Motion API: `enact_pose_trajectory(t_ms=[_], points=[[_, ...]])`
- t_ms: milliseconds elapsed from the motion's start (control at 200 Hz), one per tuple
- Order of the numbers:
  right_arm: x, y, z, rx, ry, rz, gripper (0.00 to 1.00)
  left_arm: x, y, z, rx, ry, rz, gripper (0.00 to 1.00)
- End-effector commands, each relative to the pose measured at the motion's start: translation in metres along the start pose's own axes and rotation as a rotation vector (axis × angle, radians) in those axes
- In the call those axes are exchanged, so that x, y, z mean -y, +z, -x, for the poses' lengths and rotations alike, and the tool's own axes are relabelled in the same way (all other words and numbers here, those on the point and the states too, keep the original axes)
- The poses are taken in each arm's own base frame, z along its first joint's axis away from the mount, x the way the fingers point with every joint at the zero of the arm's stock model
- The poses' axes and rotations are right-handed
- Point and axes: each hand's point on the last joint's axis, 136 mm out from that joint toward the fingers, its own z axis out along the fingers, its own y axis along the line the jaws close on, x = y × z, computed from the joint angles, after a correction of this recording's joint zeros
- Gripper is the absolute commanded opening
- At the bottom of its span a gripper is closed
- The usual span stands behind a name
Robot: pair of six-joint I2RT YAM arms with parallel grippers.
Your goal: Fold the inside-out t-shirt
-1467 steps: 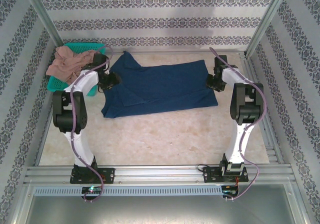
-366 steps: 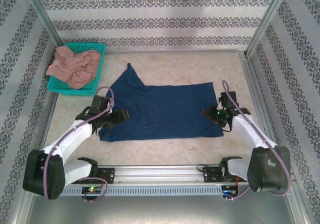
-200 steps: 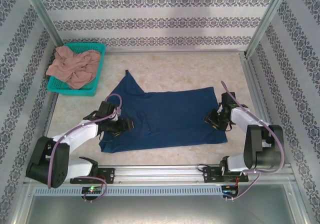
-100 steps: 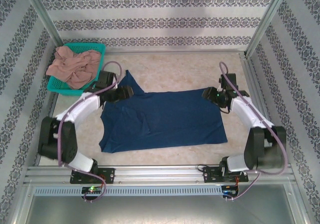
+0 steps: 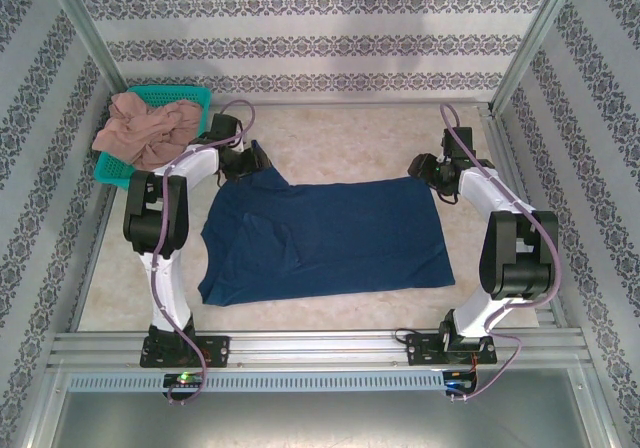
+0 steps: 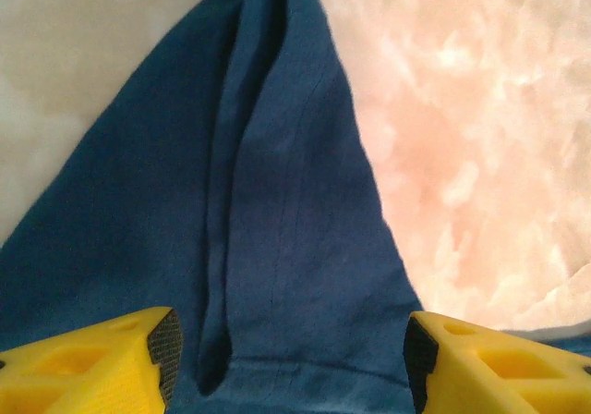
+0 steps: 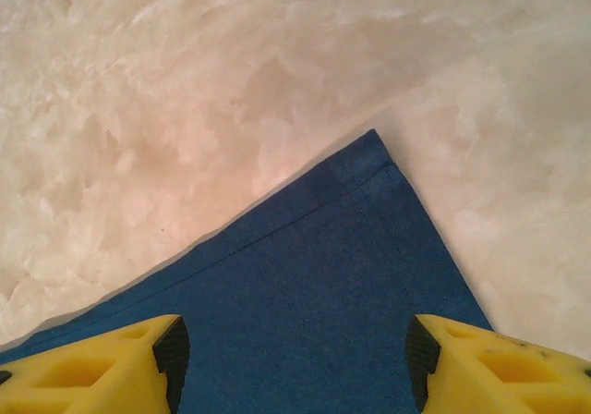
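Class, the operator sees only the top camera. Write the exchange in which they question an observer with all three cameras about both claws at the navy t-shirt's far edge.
Operator: Is the left claw gripping the t-shirt?
Observer: No, it stands open, a lengthwise crease in the cloth between its yellow fingers.
Operator: And the right claw?
Observer: Open too, with a stitched corner just ahead of it, lying flat on the table.
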Motion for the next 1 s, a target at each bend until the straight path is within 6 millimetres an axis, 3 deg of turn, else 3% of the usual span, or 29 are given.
enact_pose_trajectory(t_ms=[0, 145, 520, 794, 994], points=[[0.001, 0.006, 0.002, 0.0, 0.012, 0.005, 0.65, -0.002, 0.001, -0.011, -0.043, 0.027, 0.015, 0.66], [0.001, 0.015, -0.005, -0.026, 0.026, 0.017, 0.65, 0.001, 0.012, -0.019, -0.087, 0.026, -0.001, 0.59], [0.004, 0.019, -0.01, -0.039, 0.029, 0.02, 0.64, 0.002, 0.018, -0.024, -0.118, 0.024, -0.009, 0.43], [0.004, 0.019, -0.01, -0.041, 0.032, 0.024, 0.64, 0.012, 0.017, -0.021, -0.116, 0.03, -0.052, 0.2], [0.001, 0.015, -0.006, -0.031, 0.022, 0.027, 0.64, 0.02, 0.004, -0.01, -0.08, 0.052, -0.062, 0.04]])
